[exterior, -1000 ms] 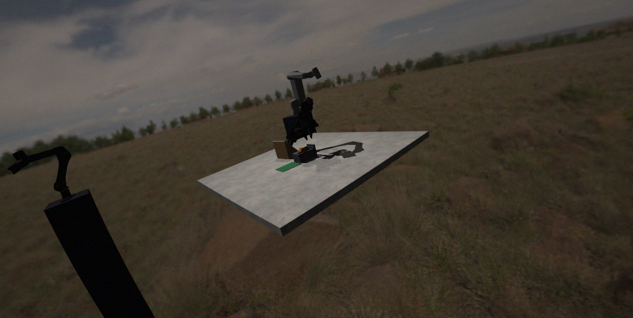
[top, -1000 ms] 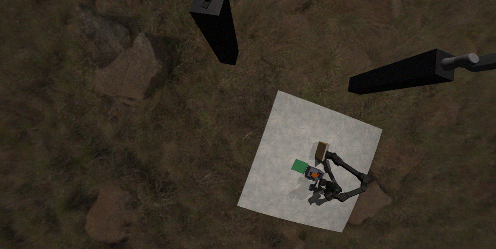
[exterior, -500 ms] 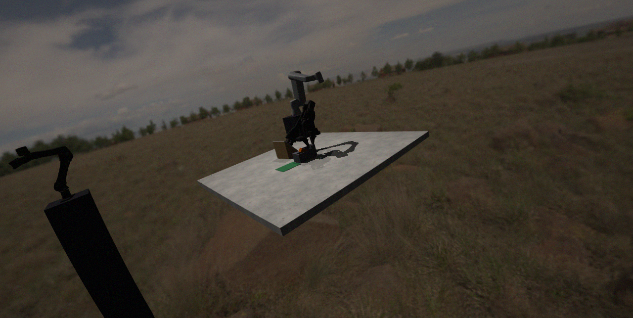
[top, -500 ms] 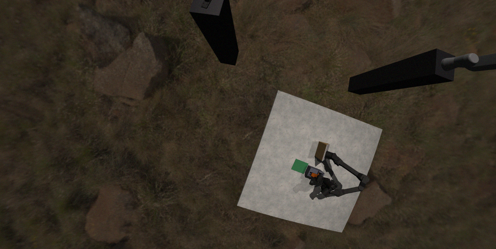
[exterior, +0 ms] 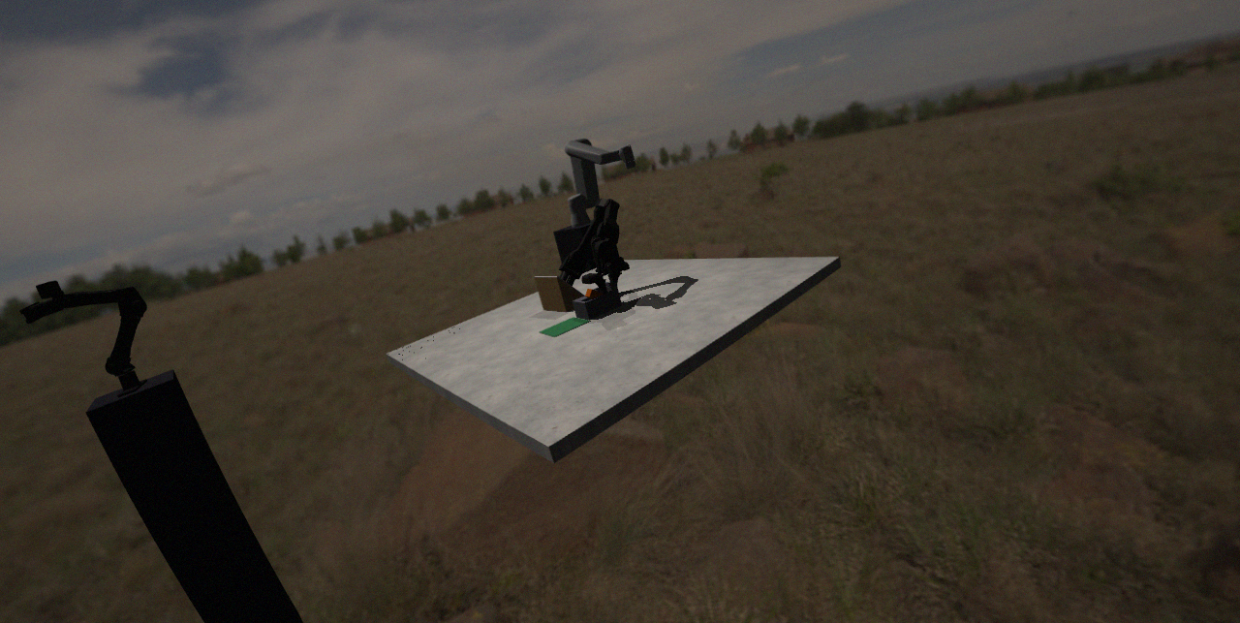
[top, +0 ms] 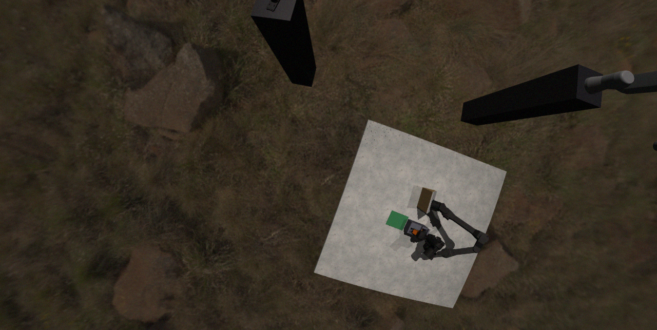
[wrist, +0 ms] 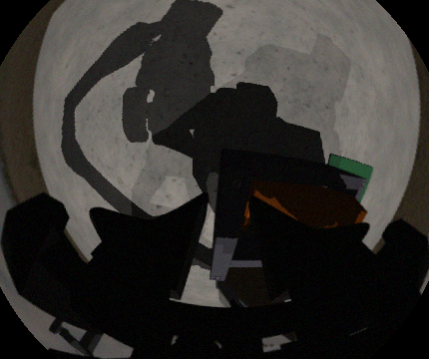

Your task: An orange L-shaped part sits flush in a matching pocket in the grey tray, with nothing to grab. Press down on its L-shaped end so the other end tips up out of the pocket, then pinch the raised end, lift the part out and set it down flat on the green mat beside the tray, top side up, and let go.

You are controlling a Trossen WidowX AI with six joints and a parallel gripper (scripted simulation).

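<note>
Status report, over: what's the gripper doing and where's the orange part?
Gripper partly open, holding nothing, low over the grey tray. Orange part in its pocket, not on the green mat. No visible obstruction.

So this is outdoors, basically an open grassy hillside (exterior: 997,341) under a heavy cloudy sky (exterior: 347,38), with a line of trees (exterior: 867,116) along the far horizon. From above you get brown grass and a few big rocks (top: 172,93) scattered around. Sitting in the middle of it is a pale concrete-looking slab (exterior: 606,358) used as a work surface, plus two tall black posts (top: 287,34) with camera arms on top.
</note>
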